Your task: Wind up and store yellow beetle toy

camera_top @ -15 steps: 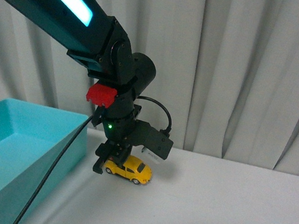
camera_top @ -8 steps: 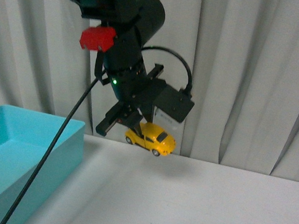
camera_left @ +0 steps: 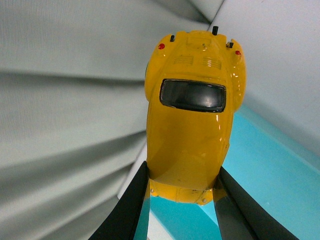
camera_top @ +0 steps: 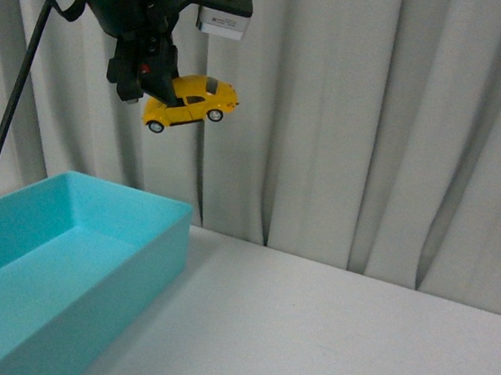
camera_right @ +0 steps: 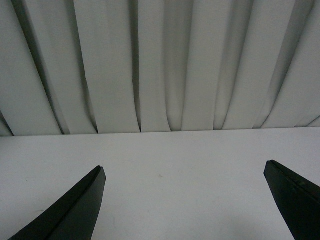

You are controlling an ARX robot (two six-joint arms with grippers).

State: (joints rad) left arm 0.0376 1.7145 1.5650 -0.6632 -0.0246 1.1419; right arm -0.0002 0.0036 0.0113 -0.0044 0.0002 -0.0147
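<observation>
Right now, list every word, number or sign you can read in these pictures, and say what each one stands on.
No text can be read in any view.
white label on the small box above the yellow toy car: its marks are too blurred to read.
yellow toy car: no lettering shows in the front or left wrist view.
blue bin, table and curtain: plain, no print.

Left gripper (camera_top: 147, 85), high at 11 o'clock, squeezes the yellow beetle toy (camera_top: 193, 101). Right gripper (camera_right: 185, 169) has its fingers spread wide.
</observation>
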